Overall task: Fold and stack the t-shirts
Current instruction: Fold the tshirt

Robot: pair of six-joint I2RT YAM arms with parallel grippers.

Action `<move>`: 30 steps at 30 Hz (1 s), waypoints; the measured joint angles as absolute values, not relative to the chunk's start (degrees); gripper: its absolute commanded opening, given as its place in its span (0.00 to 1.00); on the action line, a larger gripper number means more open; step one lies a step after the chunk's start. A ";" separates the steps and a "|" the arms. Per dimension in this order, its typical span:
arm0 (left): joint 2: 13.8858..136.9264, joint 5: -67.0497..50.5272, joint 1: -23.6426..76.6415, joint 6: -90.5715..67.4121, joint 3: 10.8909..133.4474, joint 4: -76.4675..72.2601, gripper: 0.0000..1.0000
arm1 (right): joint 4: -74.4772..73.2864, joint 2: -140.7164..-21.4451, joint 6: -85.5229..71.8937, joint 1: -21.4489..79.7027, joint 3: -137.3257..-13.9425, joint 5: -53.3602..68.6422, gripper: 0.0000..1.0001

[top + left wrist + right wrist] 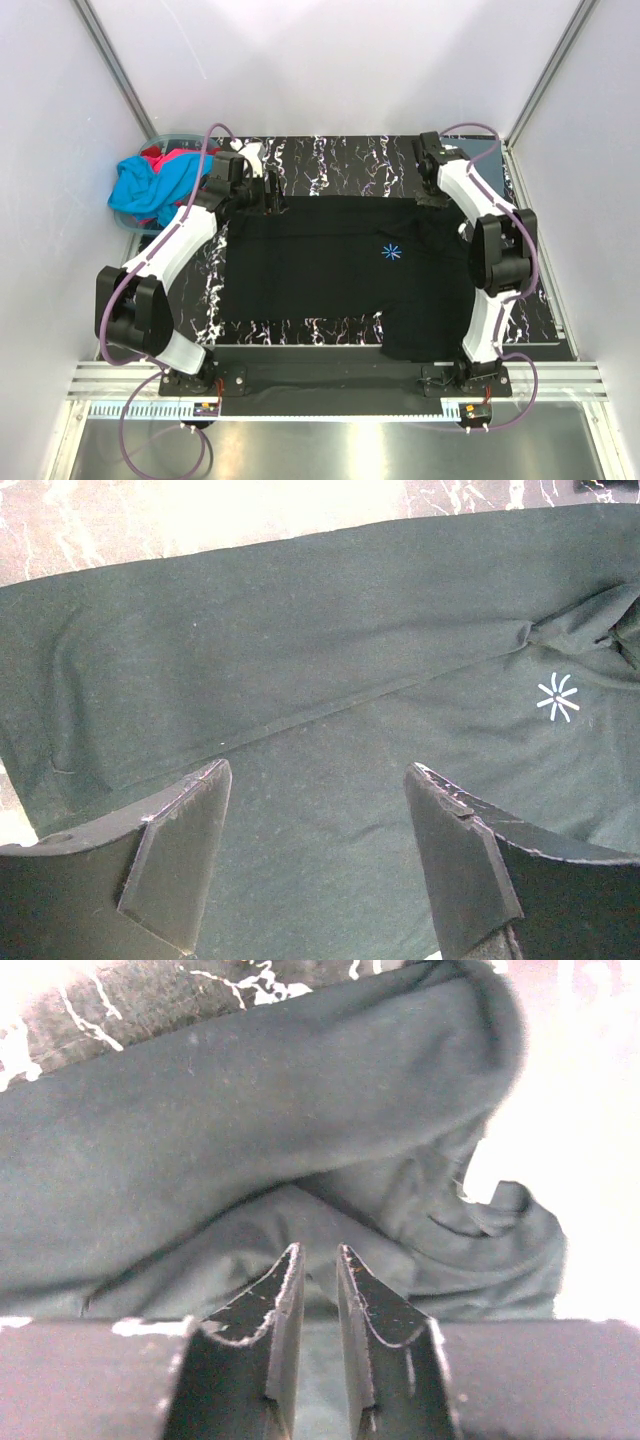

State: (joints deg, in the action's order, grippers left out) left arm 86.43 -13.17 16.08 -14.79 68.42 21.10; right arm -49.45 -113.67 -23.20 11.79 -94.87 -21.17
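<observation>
Leftward, cyan t-shirt (150, 192), red t-shirt (158, 155) in tub (178, 134).

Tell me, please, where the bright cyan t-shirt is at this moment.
In the top view the cyan t-shirt lies at the far left, heaped with a red t-shirt in a pale tub, left of the left gripper.

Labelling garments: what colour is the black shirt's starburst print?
Starburst print: light blue, clearest in the top view.
</observation>
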 measured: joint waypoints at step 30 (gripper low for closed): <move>86.43 -13.26 16.08 -14.83 68.42 21.12 0.76 | -27.31 -105.93 -3.81 12.78 -71.99 -3.49 0.31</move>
State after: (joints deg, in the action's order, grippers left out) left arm 86.43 -13.26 16.08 -14.83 68.42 21.12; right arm -27.31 -105.93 -3.81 12.78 -71.99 -3.49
